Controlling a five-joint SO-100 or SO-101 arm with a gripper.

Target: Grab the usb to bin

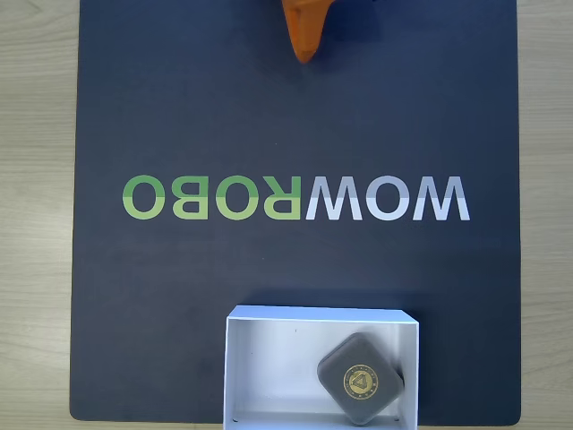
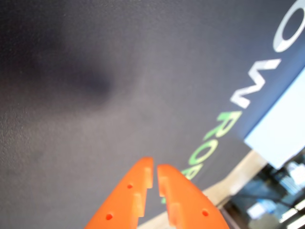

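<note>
pincer (image 2: 155, 167): orange, tips nearly touching, closed on nothing, over bare mat (image 1: 179, 107) | usb (image 1: 360, 377): lying emblem-up inside bin (image 1: 269, 358), toward its right side in the fixed view | bin: at mat's near edge, well apart from pincer | bench (image 1: 36, 179): pale wood

I see the bin (image 1: 269, 358) cut off by the fixed view's bottom edge, the gripper (image 1: 306, 55) cropped at the top; my wrist view is blurred.
</note>
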